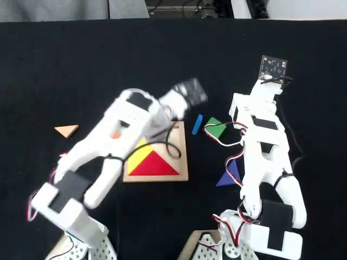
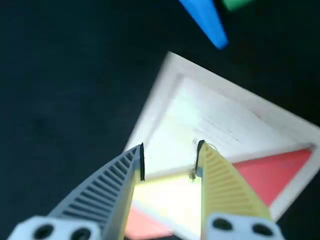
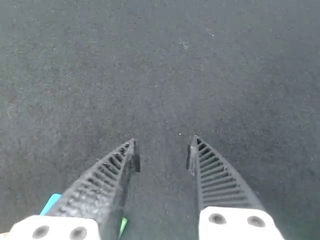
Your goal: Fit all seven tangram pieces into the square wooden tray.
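Note:
The square wooden tray (image 1: 181, 157) lies mid-table and holds a yellow triangle (image 1: 139, 153) and a red triangle (image 1: 154, 164). My left gripper (image 2: 169, 160) hangs open just above the tray (image 2: 200, 120), over the edge of the yellow triangle (image 2: 170, 200), with nothing between its fingers; the red triangle (image 2: 270, 170) lies beside it. A blue parallelogram (image 1: 197, 123) and a green piece (image 1: 216, 129) lie right of the tray. A dark blue triangle (image 1: 229, 174) sits by the right arm (image 1: 265, 141). A tan triangle (image 1: 66, 130) lies far left. My right gripper (image 3: 162, 150) is open over bare cloth.
Black cloth covers the whole table. The left arm (image 1: 116, 141) stretches over the tray's left half and hides part of it. The right arm stands close to the dark blue triangle and the green piece. A wooden board corner (image 1: 190, 246) shows at the front edge.

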`<state>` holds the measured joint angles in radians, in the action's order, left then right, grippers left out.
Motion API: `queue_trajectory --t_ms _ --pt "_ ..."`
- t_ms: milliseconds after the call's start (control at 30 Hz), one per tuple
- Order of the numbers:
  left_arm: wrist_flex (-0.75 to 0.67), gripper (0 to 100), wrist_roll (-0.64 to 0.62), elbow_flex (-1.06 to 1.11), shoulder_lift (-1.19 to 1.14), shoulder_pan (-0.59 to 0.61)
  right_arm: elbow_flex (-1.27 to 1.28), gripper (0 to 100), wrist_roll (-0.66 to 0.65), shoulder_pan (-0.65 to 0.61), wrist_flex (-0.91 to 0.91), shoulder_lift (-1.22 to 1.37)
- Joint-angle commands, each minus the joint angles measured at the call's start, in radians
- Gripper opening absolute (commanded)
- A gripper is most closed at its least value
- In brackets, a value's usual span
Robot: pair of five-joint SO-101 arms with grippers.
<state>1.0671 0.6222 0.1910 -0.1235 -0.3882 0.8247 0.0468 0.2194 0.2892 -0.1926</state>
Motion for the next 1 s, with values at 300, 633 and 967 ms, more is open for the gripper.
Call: queue_trajectory --t_ms 300,633,967 --pt "0.321 19 -0.074 -0.257 0.658 0.432 -0.024 16.7 0.006 -0.002 -0.025 -0.002" --pt "0.319 19 -0.074 -0.022 0.746 0.967 -0.013 16.7 0.005 -0.032 -0.025 -0.002" --pt "0.321 19 0.068 0.199 0.756 1.205 -0.007 16.7 0.005 -0.032 -0.025 -0.004"
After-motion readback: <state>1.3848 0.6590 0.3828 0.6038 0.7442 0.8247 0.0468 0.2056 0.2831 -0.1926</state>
